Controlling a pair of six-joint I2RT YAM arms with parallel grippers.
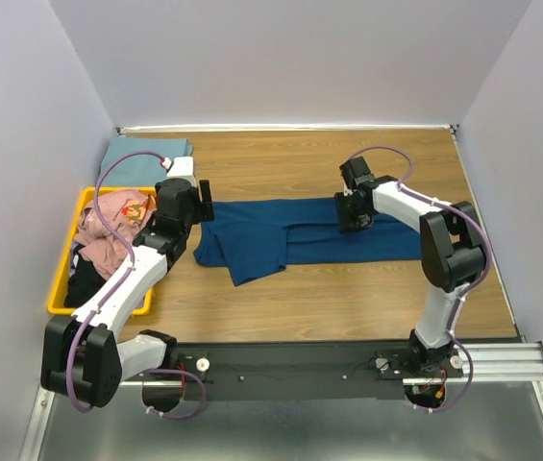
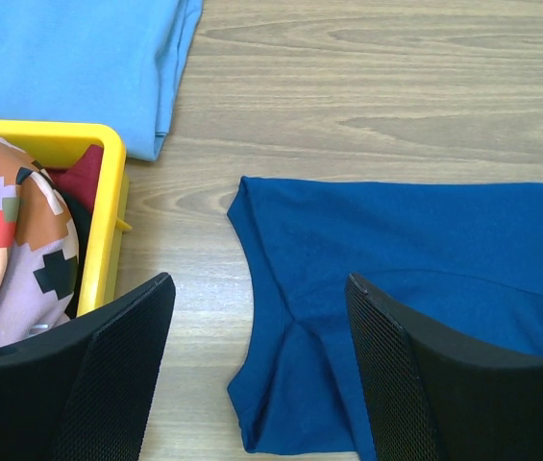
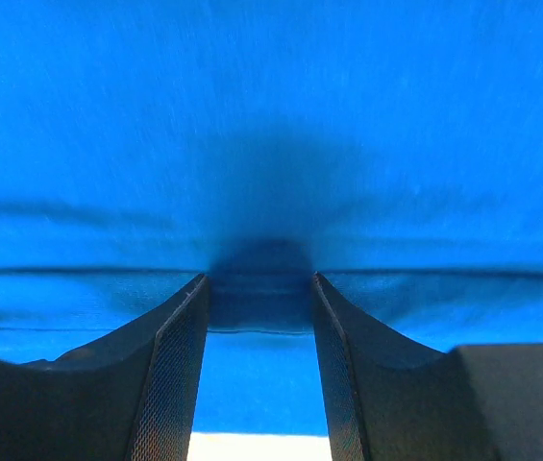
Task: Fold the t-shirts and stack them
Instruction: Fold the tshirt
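Blue shirt (image 1: 319, 240) lies flat mid-counter (image 1: 348, 298), partly folded lengthwise, with a flap sticking out near its left end. Left tool (image 2: 257, 288) is spread wide above that end, holding nothing. Right tool (image 3: 259, 279) is half spread, tips down on the middle of the shirt, no pinch seen. Cloth looks light and limp; likely to sag and drag. Best taken at doubled hems or corners.

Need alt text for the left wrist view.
A dark blue t-shirt lies on the wooden table, one end seen between the open jaws of the left gripper, which hold nothing. At left, a yellow bin holds patterned cloth; a folded pale blue t-shirt lies beyond it.
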